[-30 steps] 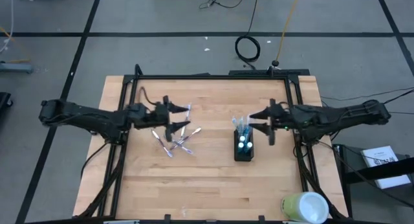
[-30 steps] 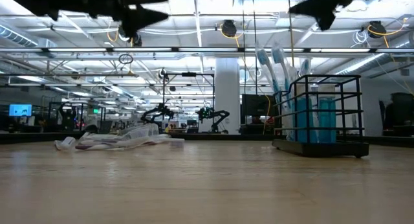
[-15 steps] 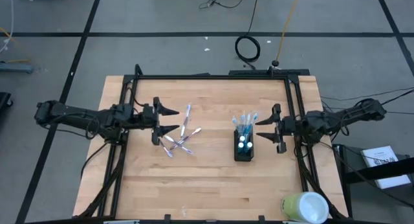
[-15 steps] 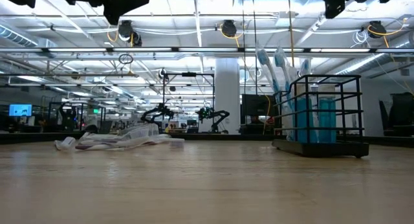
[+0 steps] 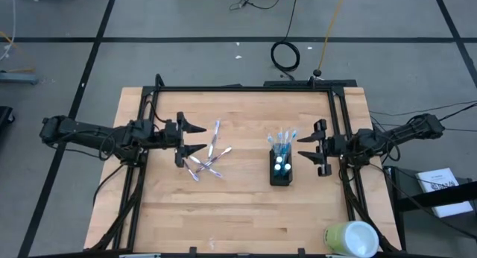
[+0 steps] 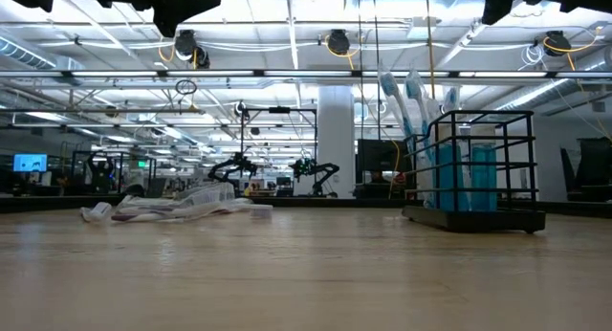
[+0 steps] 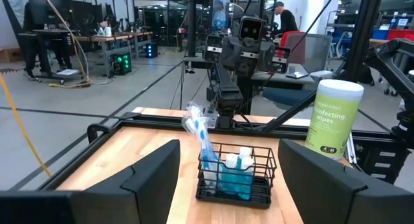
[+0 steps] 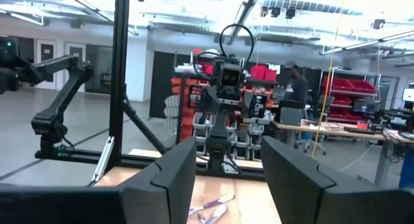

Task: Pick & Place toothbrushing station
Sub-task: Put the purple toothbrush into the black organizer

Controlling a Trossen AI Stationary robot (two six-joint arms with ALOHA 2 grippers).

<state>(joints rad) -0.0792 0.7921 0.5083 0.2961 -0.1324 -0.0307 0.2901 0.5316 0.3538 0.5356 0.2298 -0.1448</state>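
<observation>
Black wire holder [image 5: 281, 170] stands right of centre on the wooden surface [image 5: 246, 206], brushes upright inside

Loose toothbrushes [image 5: 206, 158] lie left of centre; left gripper [image 5: 191, 139] hovers beside them and right gripper [image 5: 310, 148] right of the holder, fingers partly open, holding nothing

1. From my left wrist, the yellow-green and white cylinder [image 7: 334, 117] at the tabletop's corner carries lettering that reads partly as "infecting wipes".
2. I can read no other text.
</observation>
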